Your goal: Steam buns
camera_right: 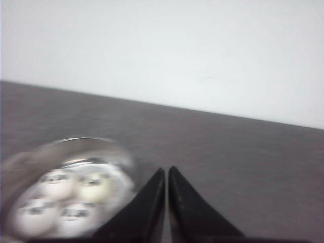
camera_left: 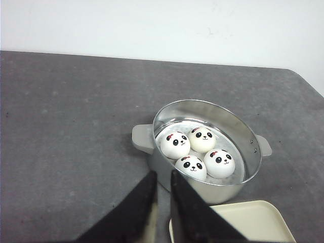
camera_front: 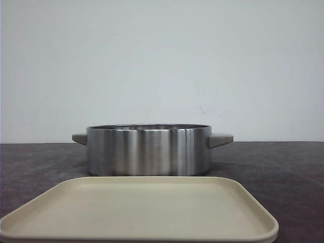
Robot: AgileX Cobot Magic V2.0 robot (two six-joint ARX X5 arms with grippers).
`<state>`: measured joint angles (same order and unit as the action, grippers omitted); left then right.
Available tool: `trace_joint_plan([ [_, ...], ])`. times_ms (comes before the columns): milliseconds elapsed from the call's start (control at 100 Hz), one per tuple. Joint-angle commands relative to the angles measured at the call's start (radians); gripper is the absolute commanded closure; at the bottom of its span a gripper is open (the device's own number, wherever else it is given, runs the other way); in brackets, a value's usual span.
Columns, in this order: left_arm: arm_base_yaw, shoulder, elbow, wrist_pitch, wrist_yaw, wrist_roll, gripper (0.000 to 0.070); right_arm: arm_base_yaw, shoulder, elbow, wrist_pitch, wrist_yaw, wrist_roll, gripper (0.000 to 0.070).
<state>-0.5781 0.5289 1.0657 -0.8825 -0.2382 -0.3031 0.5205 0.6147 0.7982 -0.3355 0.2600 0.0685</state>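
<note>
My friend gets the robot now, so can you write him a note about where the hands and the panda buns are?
Left hand: empty, fingers nearly together, above the table near the pot.
Right hand: empty, fingers closed, also beside the pot.
All four buns sit inside the steel pot, faces up.
The beige tray in front of the pot is bare.
Done: buns loaded.
Left: no lid is in view on the pot; the steaming step is not visible.

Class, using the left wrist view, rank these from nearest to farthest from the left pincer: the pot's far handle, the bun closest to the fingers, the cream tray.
1. Cream tray, beside the left pincer.
2. Closest bun, inside the pot, near wall.
3. Far handle, on the pot's opposite side.
</note>
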Motion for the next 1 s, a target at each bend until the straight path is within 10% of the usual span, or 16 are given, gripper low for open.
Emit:
trace_joint_plan([
  [0, -0.005, 0.003, 0.013, 0.012, -0.005, -0.001, 0.0697, -0.08, -0.057, -0.071, 0.044, -0.055, -0.091, 0.0693],
  [300, -0.005, 0.003, 0.013, 0.012, -0.005, -0.001, 0.0697, -0.334, -0.364, -0.559, 0.354, -0.107, -0.031, 0.0694],
  [990, -0.005, 0.003, 0.014, 0.014, -0.005, -0.001, 0.0697, -0.356, -0.611, -0.786, 0.161, -0.16, 0.01, 0.0694],
])
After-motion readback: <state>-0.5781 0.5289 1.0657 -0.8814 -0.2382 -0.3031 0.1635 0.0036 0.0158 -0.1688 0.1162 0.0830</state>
